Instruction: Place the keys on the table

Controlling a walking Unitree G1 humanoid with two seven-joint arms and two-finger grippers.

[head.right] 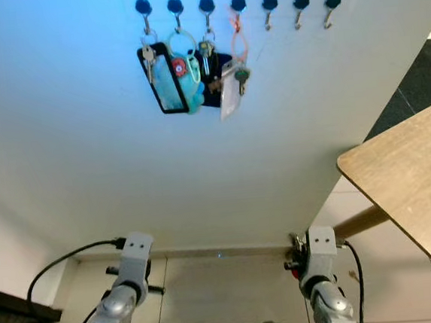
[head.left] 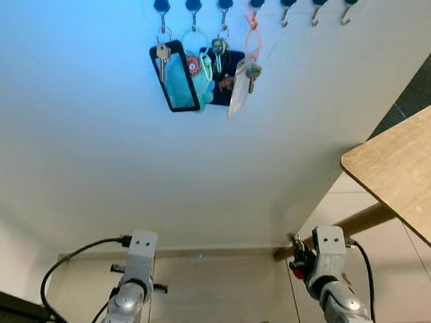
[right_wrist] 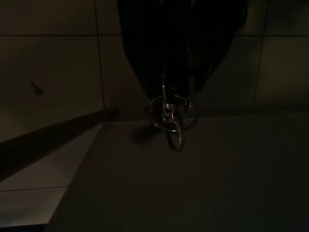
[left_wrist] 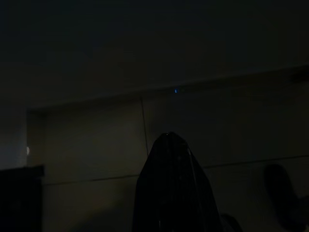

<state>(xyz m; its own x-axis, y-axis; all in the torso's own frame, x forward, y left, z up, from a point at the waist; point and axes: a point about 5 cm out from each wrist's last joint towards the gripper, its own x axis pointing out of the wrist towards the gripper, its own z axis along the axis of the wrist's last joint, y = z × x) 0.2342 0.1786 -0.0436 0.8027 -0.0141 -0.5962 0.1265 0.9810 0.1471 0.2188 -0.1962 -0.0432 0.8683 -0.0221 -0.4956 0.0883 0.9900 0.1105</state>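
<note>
Keys: we see metal key rings (right_wrist: 172,121) dangling from the tips of the right gripper (right_wrist: 176,89), low on the right and above the floor tiles.
Right gripper: its fingers are clamped together on the rings; the wrist view is dark, but the rings clearly hang from between the tips. From the head we see the arm's wrist block (head.left: 327,248) and the dark gripper with the rings, low beside the table leg.
Left gripper: it hangs idle on the left (left_wrist: 170,159); the view is dark, but we can tell its fingers are closed and empty.
Table: the wooden top (head.left: 420,174) juts in from the right, well above the held rings, with its leg (head.left: 360,220) slanting down toward the wall.
Step in hand: we judge that we are carrying the keys to the table, with the placing not yet done.
How to do it well: we should turn right, raise the arm clear of the table edge and leg, bring the rings over bare wood well inside the edge, lower until they touch, then let go.
Risk: the rings swing freely and could snag the edge or slide off.
Wall: other keys and tags (head.left: 200,76) hang on a row of hooks (head.left: 256,1) far ahead; we leave them.
</note>
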